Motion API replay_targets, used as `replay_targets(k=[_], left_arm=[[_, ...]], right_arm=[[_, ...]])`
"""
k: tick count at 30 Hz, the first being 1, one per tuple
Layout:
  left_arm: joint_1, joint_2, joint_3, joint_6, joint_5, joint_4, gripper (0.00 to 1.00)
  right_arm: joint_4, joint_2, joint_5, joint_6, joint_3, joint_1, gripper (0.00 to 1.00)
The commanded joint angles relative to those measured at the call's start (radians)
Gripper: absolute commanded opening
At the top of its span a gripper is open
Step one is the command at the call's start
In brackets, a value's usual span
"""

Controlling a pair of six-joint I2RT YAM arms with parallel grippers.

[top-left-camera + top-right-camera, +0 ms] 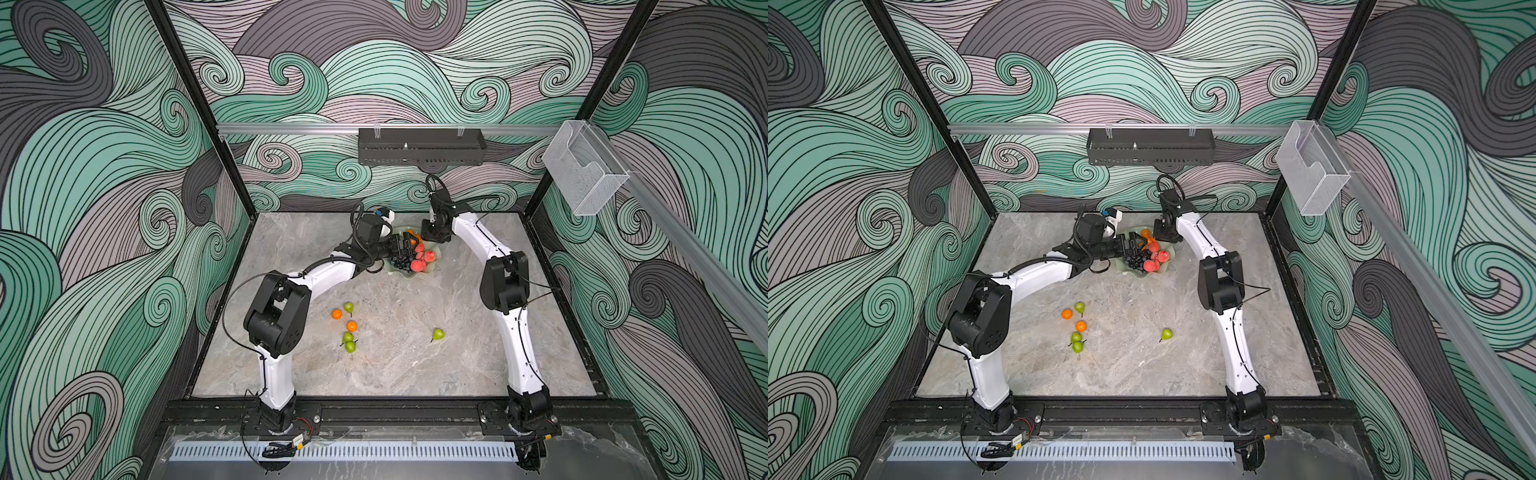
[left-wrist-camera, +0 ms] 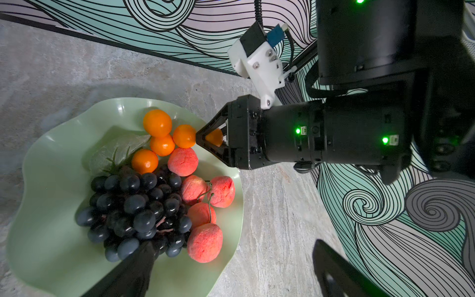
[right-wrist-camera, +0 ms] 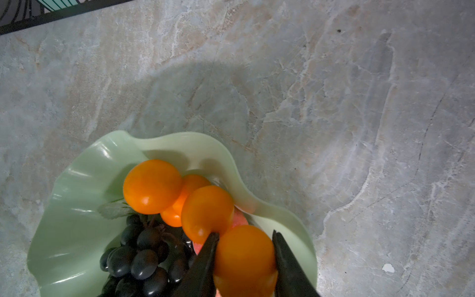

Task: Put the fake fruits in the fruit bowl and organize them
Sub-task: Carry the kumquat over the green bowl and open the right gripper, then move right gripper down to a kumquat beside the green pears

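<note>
Oranges are my job at this moment. One orange (image 3: pixel 244 254) is pinched between the fingers of my right gripper (image 3: pixel 244 234), jaws narrowed onto its sides. It hangs over the fruit bowl (image 3: pixel 185 141), close to the wavy rim. Just under it I can make out a pinkish peach (image 3: pixel 240 218). Right ahead of my fingertips four other oranges (image 2: pixel 162 145) lie bunched and touching. Off to one side of them is the dark grape bunch (image 3: pixel 144 257) with its leaf, and more peaches (image 2: pixel 204 243) run along the rim. Across the bowl my left gripper (image 1: pixel 401 246) hangs over the grapes, jaws spread wide with nothing in them.

I judge the step in hand to be the release. To do it well I would carry the orange a little forward, off the peach and toward the gap beside the other oranges. I would sink it until it nearly rests before I part the fingers. The rim lies just beside my finger, so a drop from height onto a rounded peach could send the orange rolling out. Opening slowly and lifting straight away should leave the pile undisturbed, and the left hand ought to keep clear.

Far behind both hands, back toward my bases, two oranges (image 1: pixel 337 314) and four pears (image 1: pixel 438 333) lie loose on the marble table (image 1: pixel 415 365), so much of the task remains.
</note>
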Motion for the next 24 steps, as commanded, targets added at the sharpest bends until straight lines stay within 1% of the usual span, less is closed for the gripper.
replay_targets(k=[1, 11, 17, 20, 24], left_arm=[[0.009, 0.021, 0.029, 0.008, 0.009, 0.026, 0.99], [0.015, 0.014, 0.024, 0.006, 0.006, 0.017, 0.99], [0.016, 0.011, 0.024, 0.006, 0.009, 0.011, 0.99], [0.016, -0.002, 0.024, 0.013, 0.005, -0.007, 0.99], [0.016, -0.051, 0.022, 0.022, -0.027, -0.073, 0.99]], right_arm=[[-0.021, 0.025, 0.019, -0.01, 0.035, -0.004, 0.34], [-0.025, 0.024, 0.013, -0.012, 0.042, -0.004, 0.43], [-0.027, 0.016, 0.015, -0.017, 0.046, -0.004, 0.44], [-0.038, 0.001, 0.015, -0.018, 0.057, -0.003, 0.45], [-0.046, -0.045, 0.005, -0.012, 0.048, -0.002, 0.48]])
